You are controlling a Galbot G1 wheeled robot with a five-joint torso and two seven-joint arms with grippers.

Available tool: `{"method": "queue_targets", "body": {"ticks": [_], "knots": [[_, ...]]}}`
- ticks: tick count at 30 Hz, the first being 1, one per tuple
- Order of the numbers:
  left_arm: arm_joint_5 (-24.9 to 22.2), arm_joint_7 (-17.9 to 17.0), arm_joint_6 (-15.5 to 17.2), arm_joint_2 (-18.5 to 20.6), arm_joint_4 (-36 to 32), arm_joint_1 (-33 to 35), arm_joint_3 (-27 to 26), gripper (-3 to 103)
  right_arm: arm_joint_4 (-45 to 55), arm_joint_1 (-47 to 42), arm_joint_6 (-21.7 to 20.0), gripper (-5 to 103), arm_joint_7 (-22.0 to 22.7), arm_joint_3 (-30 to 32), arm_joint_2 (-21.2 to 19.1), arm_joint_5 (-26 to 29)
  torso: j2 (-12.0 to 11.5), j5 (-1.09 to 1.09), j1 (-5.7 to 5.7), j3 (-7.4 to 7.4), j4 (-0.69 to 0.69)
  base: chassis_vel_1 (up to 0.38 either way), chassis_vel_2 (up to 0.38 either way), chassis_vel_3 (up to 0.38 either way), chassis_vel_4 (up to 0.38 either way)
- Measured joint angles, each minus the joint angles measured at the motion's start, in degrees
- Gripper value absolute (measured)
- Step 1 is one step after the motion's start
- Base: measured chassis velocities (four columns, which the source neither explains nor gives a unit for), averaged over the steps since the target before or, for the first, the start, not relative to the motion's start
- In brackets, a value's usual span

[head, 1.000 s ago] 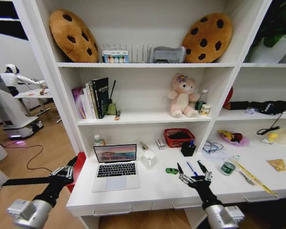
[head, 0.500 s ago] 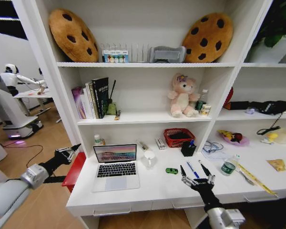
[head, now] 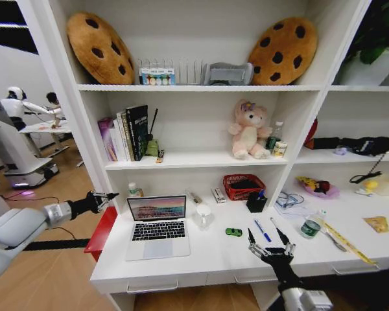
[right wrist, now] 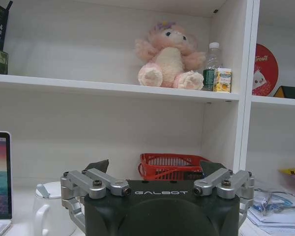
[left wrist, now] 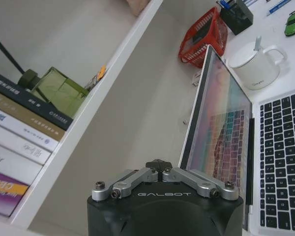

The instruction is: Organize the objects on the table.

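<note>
At the counter's point(head: 214, 256) front edge, toward its right, the right gripper point(head: 270, 244) hovered high with its jaws spread wide and empty. Just beyond it lay the blue pen point(head: 261, 230) and a black pen point(head: 276, 227): light, stiff and prone to roll, so probably best pinched across the barrel at mid-length. Left of them the tiny green toy car point(head: 233, 231) sat well in from the front edge; being small and wheeled, it would likely skid unless gripped across its flanks. The open silver laptop point(head: 157, 227) stood at the left front, heaviest and most fragile, its screen hinged; the top edge of the lid looked the safest hold. The left gripper point(head: 104, 197) hung off the counter's left end beside the lid, jaws drawn together on nothing.
</note>
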Motion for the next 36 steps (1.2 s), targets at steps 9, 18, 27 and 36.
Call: {"method": "queue_targets", "body": {"ticks": [9, 18, 27, 36], "knots": [[1.3, 3.4, 0.2, -3.6, 5.1, -18.3, 17.3, 0, -0.9, 0.3, 0.2, 100, 0.0, 0.3, 0.1, 0.0, 0.0, 0.01, 0.0, -0.01, 0.02, 0.0, 0.0, 0.0, 0.0], [1.8, 8.9, -1.7, -5.9, 8.7, -28.5, 27.4, 0, -1.4, 0.1, 0.8, 100, 0.2, 0.4, 0.8, 0.1, 0.0, 0.01, 0.0, 0.0, 0.0, 0.0, 0.0, 0.0, 0.0], [-2.1, 18.3, -9.2, -1.9, 6.3, -27.5, 28.2, 0, -1.6, 0.1, 1.2, 100, 0.2, 0.1, 1.4, 0.1, 0.0, -0.01, 0.0, -0.01, 0.03, 0.0, 0.0, 0.0, 0.0], [0.3, 24.0, -9.7, 2.6, -3.2, -13.1, 17.3, 0, -1.5, -0.1, 1.2, 100, 0.3, 0.0, 1.4, 0.2, 0.0, 0.0, -0.01, -0.01, 0.02, 0.0, 0.0, 0.0, 0.0]]}}
